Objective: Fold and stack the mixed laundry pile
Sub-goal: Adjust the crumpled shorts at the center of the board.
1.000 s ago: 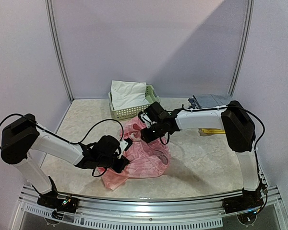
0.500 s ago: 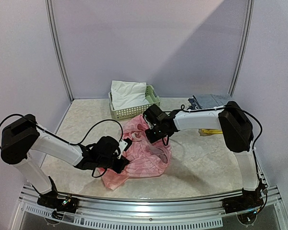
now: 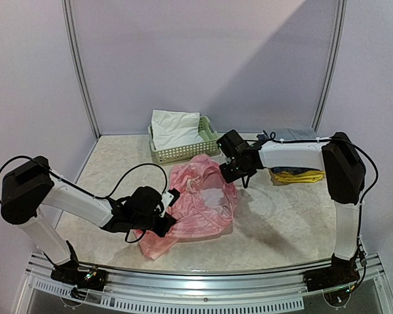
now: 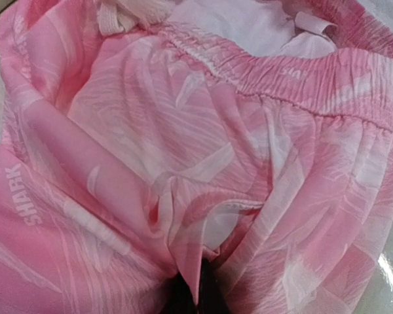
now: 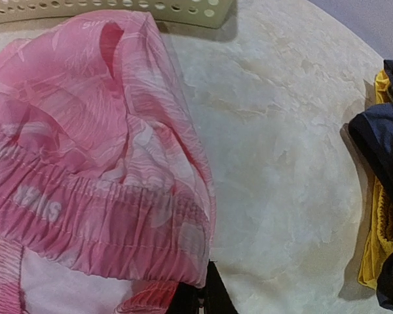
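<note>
Across the middle of the top view, the pink piece [image 3: 198,204] is lying stretched between 2 fully closed grippers. The left gripper [image 3: 165,216] is pinching its lower-left fabric and the right gripper [image 3: 227,174] its upper-right waistband, so its long axis is running diagonally between them.

The thin pink cloth piece [image 3: 200,206] lies in the middle of the pale stone counter [image 3: 281,222]. Behind it stands the pale green plastic lattice basket [image 3: 183,154], with the big white cloth [image 3: 173,127] in it. The folded dark blue and yellow clothes [image 3: 293,174] lie right of the pink piece.
</note>
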Tool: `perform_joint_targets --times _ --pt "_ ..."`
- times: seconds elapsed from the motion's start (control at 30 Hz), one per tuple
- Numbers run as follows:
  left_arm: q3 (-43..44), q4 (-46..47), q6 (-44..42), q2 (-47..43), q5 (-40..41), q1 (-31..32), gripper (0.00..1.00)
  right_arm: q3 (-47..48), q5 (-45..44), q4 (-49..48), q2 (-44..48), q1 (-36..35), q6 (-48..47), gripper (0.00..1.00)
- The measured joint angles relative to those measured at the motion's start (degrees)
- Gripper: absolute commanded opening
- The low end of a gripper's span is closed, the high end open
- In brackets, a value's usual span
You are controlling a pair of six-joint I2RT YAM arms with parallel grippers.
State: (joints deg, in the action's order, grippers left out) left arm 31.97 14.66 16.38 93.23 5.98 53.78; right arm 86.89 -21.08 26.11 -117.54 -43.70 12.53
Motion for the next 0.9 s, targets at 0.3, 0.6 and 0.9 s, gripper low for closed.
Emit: perform_joint_targets --times 0.3,0.6,0.9 --pt "0.0 0.0 0.0 0.02 -0.02 0.07 0.0 -1.38 -1.16 1.05 0.0 1.36 -0.79 0.33" --pt "0.61 0.09 -0.02 0.68 -0.13 0.22 0.0 -5.03 2.16 2.19 4.31 1.77 -0.63 0.5" --pt "0.85 1.07 0.0 1.44 -0.04 0.33 0.0 -10.19 14.45 1.75 16.24 0.85 0.46 0.57"
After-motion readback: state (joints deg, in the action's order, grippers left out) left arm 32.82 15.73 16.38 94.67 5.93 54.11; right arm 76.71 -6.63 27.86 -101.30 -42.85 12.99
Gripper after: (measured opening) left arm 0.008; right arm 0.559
